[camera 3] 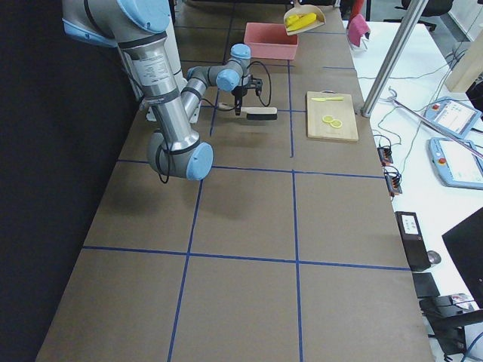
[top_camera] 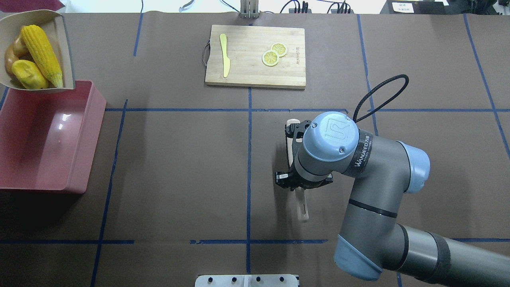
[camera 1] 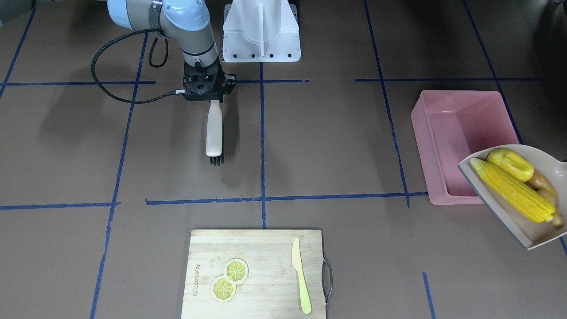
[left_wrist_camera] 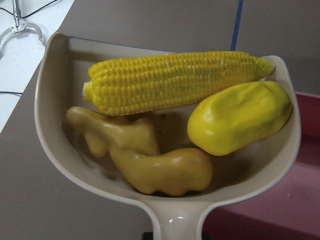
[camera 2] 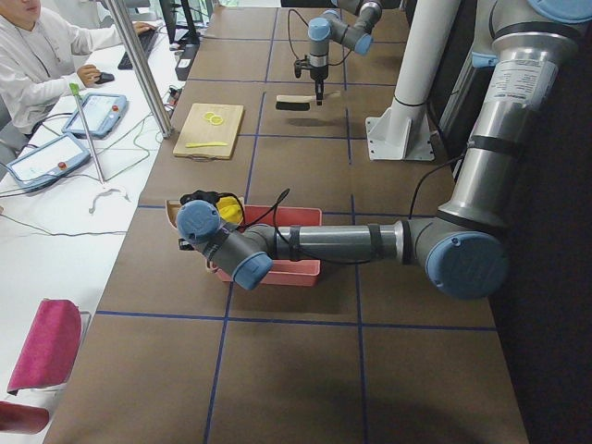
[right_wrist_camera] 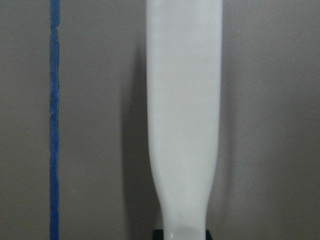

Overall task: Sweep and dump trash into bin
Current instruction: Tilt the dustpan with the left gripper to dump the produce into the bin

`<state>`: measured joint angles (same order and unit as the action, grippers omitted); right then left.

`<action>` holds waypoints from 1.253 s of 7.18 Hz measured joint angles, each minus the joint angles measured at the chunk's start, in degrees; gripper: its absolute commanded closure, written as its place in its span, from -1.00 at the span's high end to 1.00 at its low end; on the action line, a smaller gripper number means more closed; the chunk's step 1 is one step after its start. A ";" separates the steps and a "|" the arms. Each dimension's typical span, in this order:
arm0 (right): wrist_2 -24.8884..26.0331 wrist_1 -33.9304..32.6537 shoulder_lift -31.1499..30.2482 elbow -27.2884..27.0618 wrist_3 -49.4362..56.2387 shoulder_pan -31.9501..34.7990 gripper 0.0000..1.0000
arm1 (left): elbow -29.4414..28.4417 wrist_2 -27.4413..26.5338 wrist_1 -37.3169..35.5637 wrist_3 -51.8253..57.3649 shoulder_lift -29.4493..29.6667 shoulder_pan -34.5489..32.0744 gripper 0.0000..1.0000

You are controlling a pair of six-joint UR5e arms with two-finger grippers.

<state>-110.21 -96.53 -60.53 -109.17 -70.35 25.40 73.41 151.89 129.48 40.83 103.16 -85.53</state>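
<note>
You are carrying likely light, stiff, roll-prone trash, the corn cob (left_wrist_camera: 175,82), oval lump (left_wrist_camera: 240,117) and ginger root (left_wrist_camera: 150,160), loose in the dustpan (left_wrist_camera: 50,130) raised at the bin (top_camera: 44,139) edge, so keep gripping its handle; the left gripper is closed on the handle, while the right gripper (camera 1: 211,95) is clamping the brush (camera 1: 214,133).

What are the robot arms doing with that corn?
The robot is tidying up toy food. Its left arm holds a beige dustpan up in the air at the edge of the pink bin. In the dustpan lie the corn cob, a yellow lump and a ginger root. Nothing has been tipped into the bin yet. The right gripper holds the brush over the table, off to the side.
</note>
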 measured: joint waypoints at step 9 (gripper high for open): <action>2.41 -0.05 -0.46 -0.44 -0.02 -0.59 -1.00 | 1.57 -8.11 -10.62 26.79 -0.43 -1.74 -1.00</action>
<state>-107.80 -96.57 -60.99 -109.61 -70.37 24.81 74.98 143.78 118.86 67.62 102.73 -87.27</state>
